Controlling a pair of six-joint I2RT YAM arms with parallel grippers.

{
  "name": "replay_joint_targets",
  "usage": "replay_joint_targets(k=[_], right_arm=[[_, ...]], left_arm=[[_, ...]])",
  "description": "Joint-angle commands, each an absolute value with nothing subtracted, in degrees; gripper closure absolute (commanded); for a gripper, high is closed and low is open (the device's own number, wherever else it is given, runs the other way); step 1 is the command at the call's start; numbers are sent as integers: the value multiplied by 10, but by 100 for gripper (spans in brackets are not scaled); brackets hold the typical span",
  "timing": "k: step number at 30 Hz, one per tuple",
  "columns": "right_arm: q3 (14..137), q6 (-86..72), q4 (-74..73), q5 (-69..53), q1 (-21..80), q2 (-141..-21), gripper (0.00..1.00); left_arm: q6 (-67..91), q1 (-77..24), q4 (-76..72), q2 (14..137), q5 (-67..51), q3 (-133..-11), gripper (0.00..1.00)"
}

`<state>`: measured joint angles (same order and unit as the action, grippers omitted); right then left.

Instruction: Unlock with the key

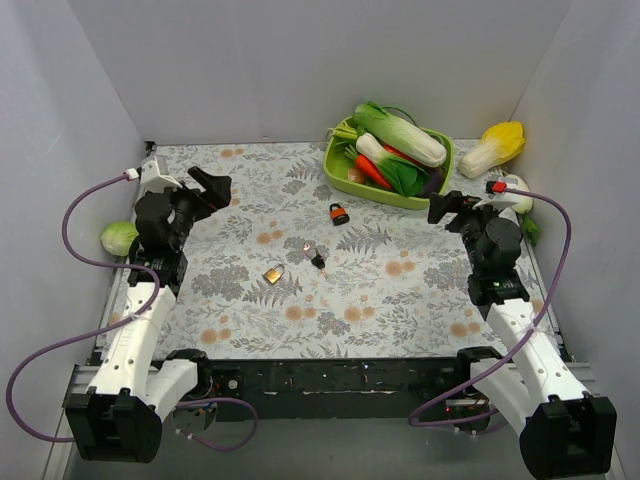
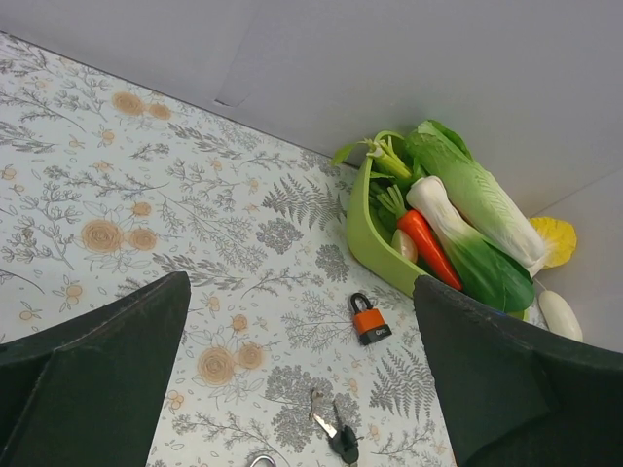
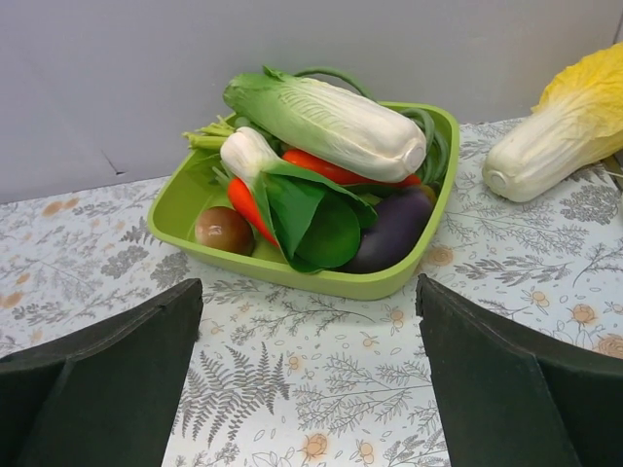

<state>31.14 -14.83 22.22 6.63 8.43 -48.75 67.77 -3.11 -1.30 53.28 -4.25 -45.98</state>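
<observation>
The key (image 1: 319, 263), black-headed with a short silver blade, lies flat mid-table beside a plain silvery key (image 1: 307, 246). In the left wrist view the key (image 2: 346, 446) sits near the bottom edge, below an orange padlock (image 2: 369, 321). That orange padlock (image 1: 340, 214) lies in front of the green tray. A brass padlock (image 1: 273, 274) lies left of the keys; only its shackle (image 2: 261, 460) shows in the left wrist view. My left gripper (image 1: 210, 186) (image 2: 300, 284) hangs open at the far left, holding nothing. My right gripper (image 1: 446, 207) (image 3: 310, 288) is open and holding nothing, facing the tray.
A green tray (image 1: 338, 176) (image 3: 292, 273) (image 2: 368, 255) of toy vegetables stands at the back right. A yellow-white cabbage (image 1: 495, 147) (image 3: 565, 126) lies right of it. A small green cabbage (image 1: 118, 237) sits at the left edge. Grey walls enclose the table.
</observation>
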Motion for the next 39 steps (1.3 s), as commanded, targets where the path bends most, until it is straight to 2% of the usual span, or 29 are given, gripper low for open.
replay_joint_targets(k=[1, 9, 13, 16, 21, 23, 30, 39], right_arm=[[333, -143, 257, 24, 85, -466, 3], [386, -119, 188, -12, 84, -490, 4], [422, -105, 143, -56, 86, -513, 16], [445, -102, 115, -71, 108, -536, 22], [487, -49, 69, 48, 267, -602, 23], [509, -51, 49, 59, 306, -642, 23], [530, -148, 61, 23, 416, -759, 24], [555, -209, 51, -21, 481, -902, 24]], left_arm=[[684, -34, -11, 541, -54, -484, 2], [689, -36, -9, 564, -56, -505, 2], [700, -36, -23, 587, -75, -520, 2], [703, -36, -25, 618, -109, -542, 2], [686, -36, -65, 640, -145, -510, 2], [679, -36, -74, 642, -159, -498, 2], [665, -36, -62, 653, -144, -483, 2], [657, -36, -54, 644, -124, -476, 2]])
